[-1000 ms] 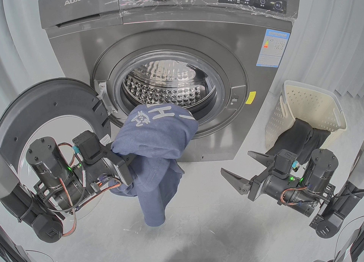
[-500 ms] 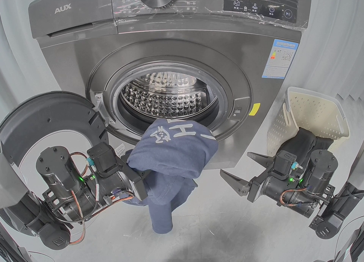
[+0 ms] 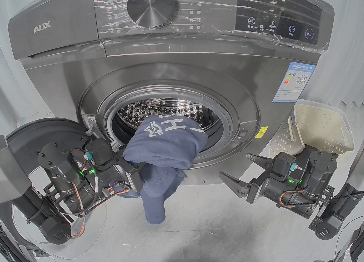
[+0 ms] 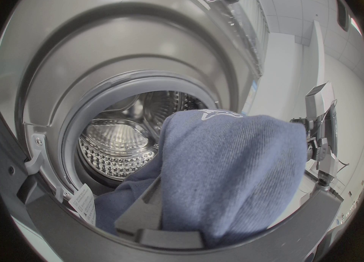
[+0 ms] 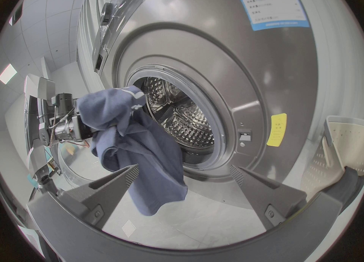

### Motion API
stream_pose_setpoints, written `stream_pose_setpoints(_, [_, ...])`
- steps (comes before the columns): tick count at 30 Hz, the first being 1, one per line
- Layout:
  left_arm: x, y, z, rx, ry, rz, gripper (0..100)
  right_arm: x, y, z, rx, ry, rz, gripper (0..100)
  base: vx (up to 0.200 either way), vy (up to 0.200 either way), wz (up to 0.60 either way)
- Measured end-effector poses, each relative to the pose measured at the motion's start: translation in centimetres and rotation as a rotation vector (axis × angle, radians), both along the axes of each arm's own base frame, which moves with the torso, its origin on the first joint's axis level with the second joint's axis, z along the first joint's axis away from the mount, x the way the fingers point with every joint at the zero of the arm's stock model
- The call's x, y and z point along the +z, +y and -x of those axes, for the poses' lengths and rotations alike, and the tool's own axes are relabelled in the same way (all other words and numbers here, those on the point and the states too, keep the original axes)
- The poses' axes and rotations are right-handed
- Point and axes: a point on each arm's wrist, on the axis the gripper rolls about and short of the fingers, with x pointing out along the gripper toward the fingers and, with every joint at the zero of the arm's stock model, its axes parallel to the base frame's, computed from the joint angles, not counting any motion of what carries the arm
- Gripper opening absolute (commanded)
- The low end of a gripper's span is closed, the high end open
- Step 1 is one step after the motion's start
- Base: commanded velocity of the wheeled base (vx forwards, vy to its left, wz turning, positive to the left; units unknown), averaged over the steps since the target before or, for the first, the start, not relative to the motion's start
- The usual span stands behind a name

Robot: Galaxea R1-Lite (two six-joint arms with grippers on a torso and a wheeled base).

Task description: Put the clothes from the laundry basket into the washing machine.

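Observation:
The grey washing machine (image 3: 170,65) stands in front with its round door (image 3: 41,141) swung open to the left, baring the steel drum (image 3: 140,113). My left gripper (image 3: 151,156) is shut on a blue garment (image 3: 167,145) with white print. The cloth's top lies at the lower lip of the opening and its tail hangs towards the floor. In the left wrist view the blue garment (image 4: 227,172) drapes over the fingers (image 4: 148,209). My right gripper (image 3: 236,166) is open and holds nothing, low at the right, in front of the cream laundry basket (image 3: 322,122).
A dark garment (image 3: 304,152) hangs over the basket's rim, mostly hidden behind my right arm. The open door takes up the floor space at the left. Bare grey floor (image 3: 212,228) lies between the two arms. Pale curtains hang behind the machine.
The whole head view has shifted: the machine looms larger and nearer. My left gripper has carried the blue garment up to the drum opening. The right gripper holds the same open pose.

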Motion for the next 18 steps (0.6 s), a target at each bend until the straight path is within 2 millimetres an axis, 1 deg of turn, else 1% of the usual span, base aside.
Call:
stream_pose_setpoints(6, [-0.6, 0.3, -1.1, 0.057, 0.009, -0.015, 0, -0.2, 0.1, 0.0, 0.000, 0.007, 0.003, 100, 0.000, 0.000, 0.00])
stream_pose_setpoints(10, [-1.1, 0.0, -1.9, 0.091, 0.016, -0.020, 0, -0.3, 0.3, 0.1, 0.007, 0.010, 0.004, 100, 0.000, 0.000, 0.00])
stream_pose_setpoints(13, [-1.4, -0.6, -2.4, 0.114, 0.022, -0.019, 0, -0.3, 0.6, 0.3, 0.017, 0.011, 0.003, 100, 0.000, 0.000, 0.00])
stream_pose_setpoints(18, [-1.5, -2.1, -4.1, 0.125, 0.013, 0.026, 0, -0.3, 1.0, 0.7, 0.036, 0.012, 0.002, 100, 0.000, 0.000, 0.00])
